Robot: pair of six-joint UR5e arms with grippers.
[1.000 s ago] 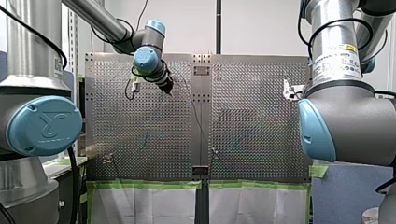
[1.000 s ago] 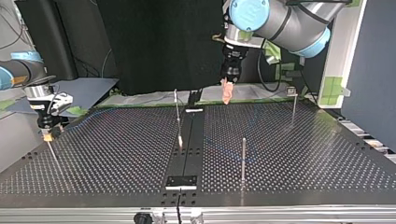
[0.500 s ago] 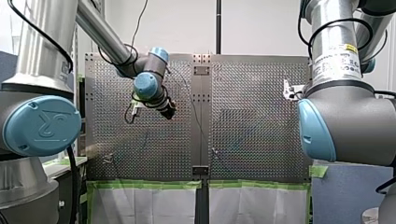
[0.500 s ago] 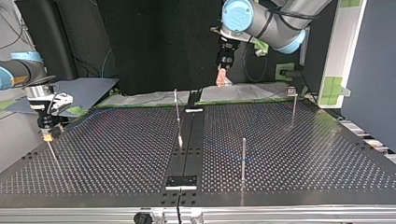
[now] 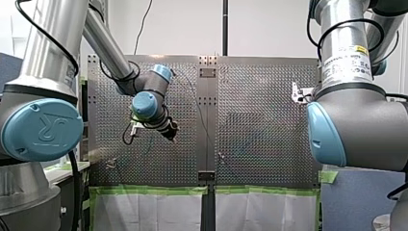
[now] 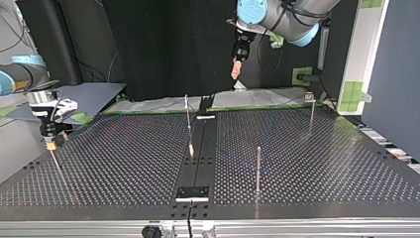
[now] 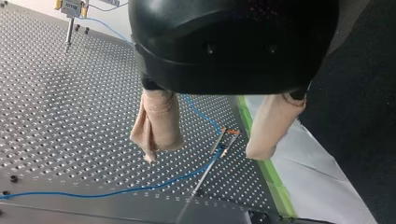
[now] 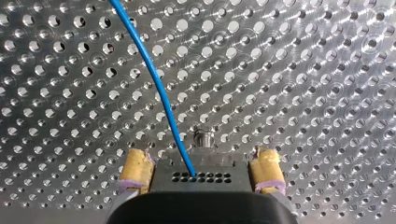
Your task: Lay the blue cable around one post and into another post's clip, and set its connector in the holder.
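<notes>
Blue cable, thin and glossy, runs straight out of the black, hole-dotted connector, which my right gripper clamps between its frayed yellow pads. Beneath my left gripper, whose beige pads stand wide apart around nothing, the cable bends at a slim metal post with an orange-tipped clip. The routing looks done; seemingly only setting the connector in its holder is left. A shiny perforated table lies under it all.

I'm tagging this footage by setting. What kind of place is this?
Probably a robotics lab test bench: my left arm and my right arm flank a perforated metal table with thin posts, a blue cable laid across it.
</notes>
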